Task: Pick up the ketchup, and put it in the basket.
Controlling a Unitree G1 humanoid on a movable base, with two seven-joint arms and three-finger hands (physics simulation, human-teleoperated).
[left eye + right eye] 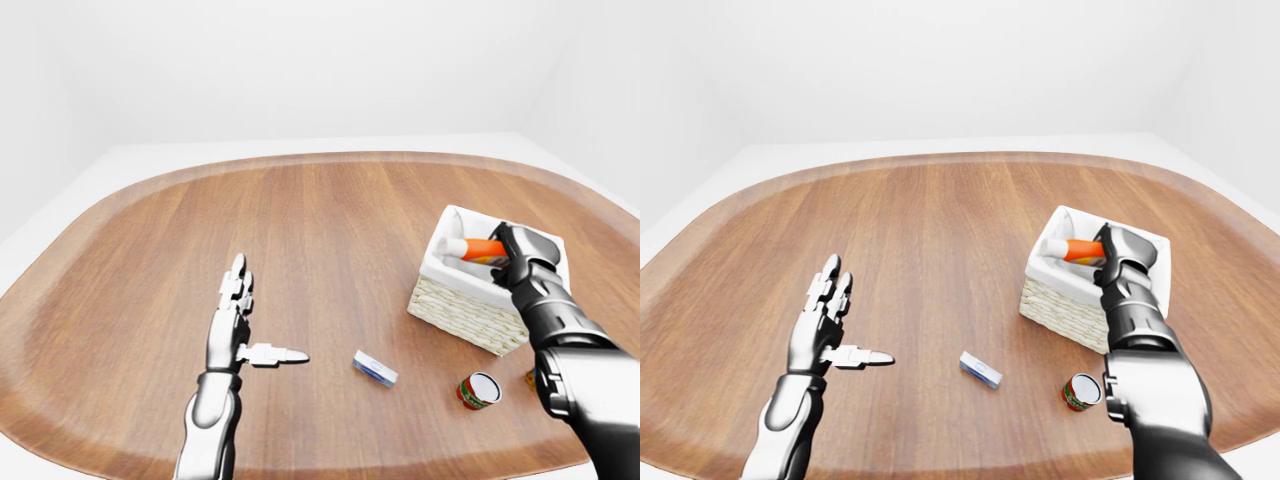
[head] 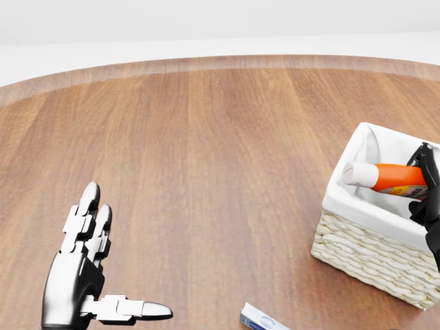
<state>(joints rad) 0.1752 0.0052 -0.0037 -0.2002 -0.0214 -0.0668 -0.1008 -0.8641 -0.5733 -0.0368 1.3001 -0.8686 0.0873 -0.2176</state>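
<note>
The ketchup (image 2: pixel 392 177) is an orange bottle with a white cap. It lies tilted inside the white-lined wicker basket (image 2: pixel 364 237) at the right of the head view, cap pointing left. My right hand (image 2: pixel 427 180) reaches into the basket from the right, its fingers closed round the bottle's base end. My left hand (image 2: pixel 120 265) is open and empty, fingers spread, hovering over the wooden table (image 2: pixel 206 151) at the lower left, far from the basket.
A small white and blue box (image 1: pixel 375 368) lies on the table left of the basket. A red can (image 1: pixel 480 390) stands upright below the basket, near my right forearm. The table's rounded edge runs along the bottom of the eye views.
</note>
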